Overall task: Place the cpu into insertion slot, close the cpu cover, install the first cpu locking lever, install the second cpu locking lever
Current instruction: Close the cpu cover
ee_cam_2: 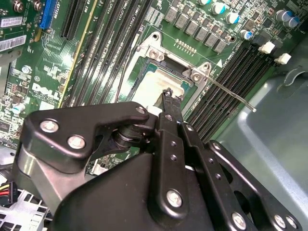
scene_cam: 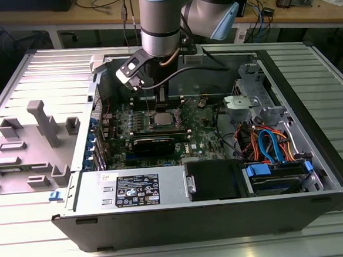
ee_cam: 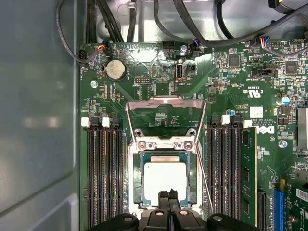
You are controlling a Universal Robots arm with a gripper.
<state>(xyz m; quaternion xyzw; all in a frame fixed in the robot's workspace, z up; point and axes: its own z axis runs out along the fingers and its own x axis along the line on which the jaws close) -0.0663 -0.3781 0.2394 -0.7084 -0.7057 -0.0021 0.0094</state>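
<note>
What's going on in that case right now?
Inside the open computer case, the arm's pincer, shut, is down at one edge of the cpu, which lies flat in the insertion slot. The cpu cover stands flipped open, and a locking lever sticks out unlatched beside the socket.

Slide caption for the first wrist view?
The cpu sits in the insertion slot, the cpu cover open, the gripper shut at the chip's edge.
</note>
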